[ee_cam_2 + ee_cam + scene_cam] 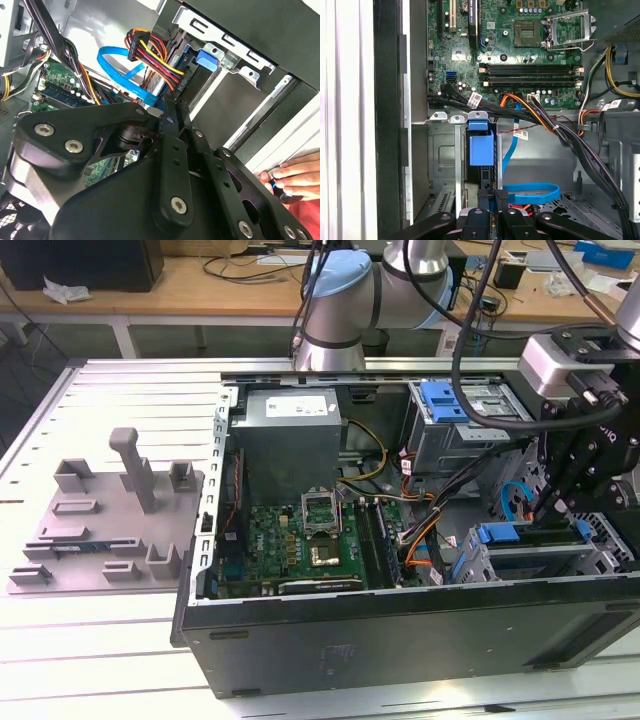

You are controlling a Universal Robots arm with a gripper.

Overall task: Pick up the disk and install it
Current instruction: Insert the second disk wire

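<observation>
The pincer (556,502) hangs over the drive cage (520,558) at the exterior view's right of the open computer case (300,640), clenched on the disk (482,145) — standing on edge in the cage slot, its blue carrier showing. A person's hand (295,177) holds a small dark object beyond the case edge in the second wrist view.

Slatted metal table (100,640); wooden bench (200,285) behind w/ clutter.
</observation>
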